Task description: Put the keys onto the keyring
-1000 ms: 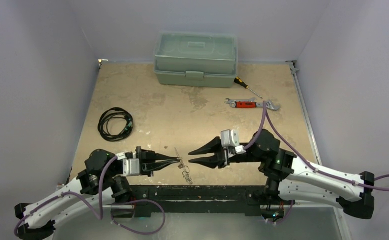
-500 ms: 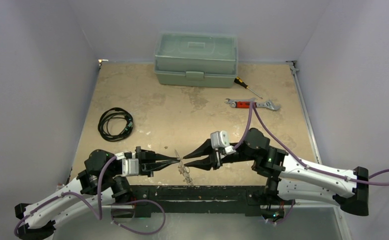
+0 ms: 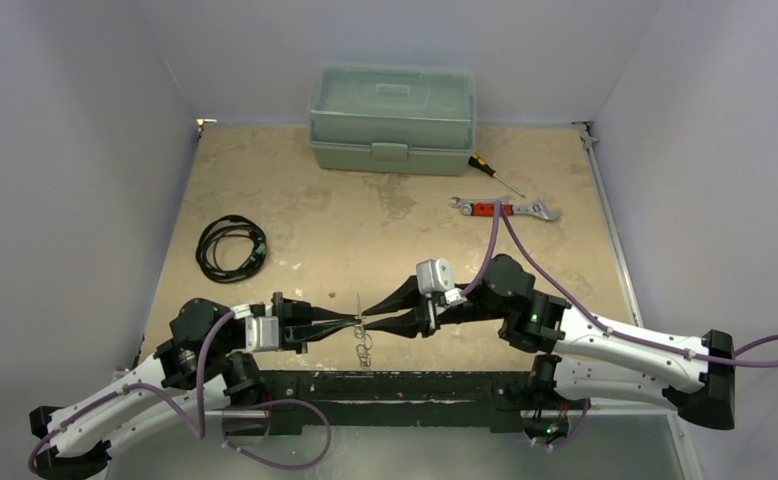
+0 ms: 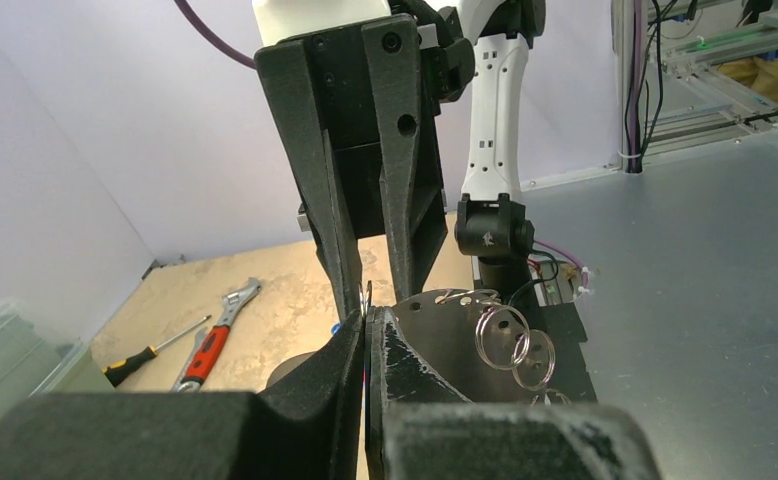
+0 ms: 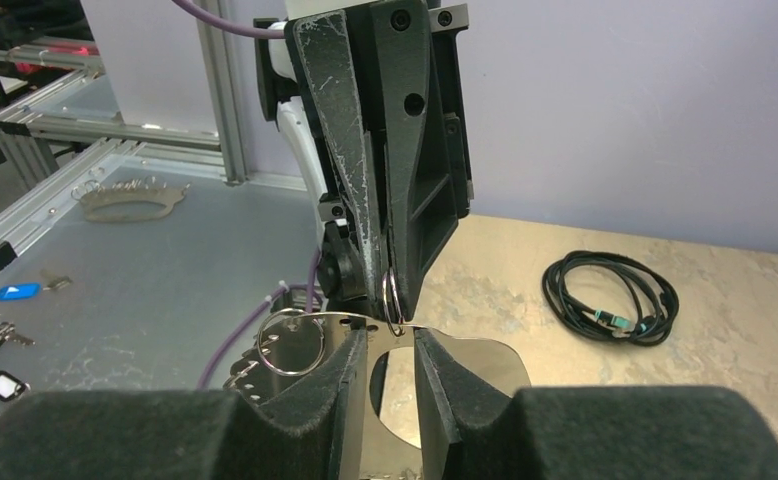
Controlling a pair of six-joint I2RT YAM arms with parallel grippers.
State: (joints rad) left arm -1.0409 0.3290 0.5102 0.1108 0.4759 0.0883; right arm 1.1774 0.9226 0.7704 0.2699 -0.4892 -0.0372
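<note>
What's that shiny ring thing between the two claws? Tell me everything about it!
The keyring is thin, shiny silver wire. The left claw is shut on one small ring, holding it up in the air. More silver rings and a flat metal piece dangle from it. The right claw is open around the held ring; whether it touches isn't clear.

There is one pale green plastic toolbox (image 3: 392, 118), one black-and-yellow-handled screwdriver (image 3: 493, 174), one red-handled silver wrench (image 3: 503, 208) and one coiled black cable (image 3: 231, 247).
</note>
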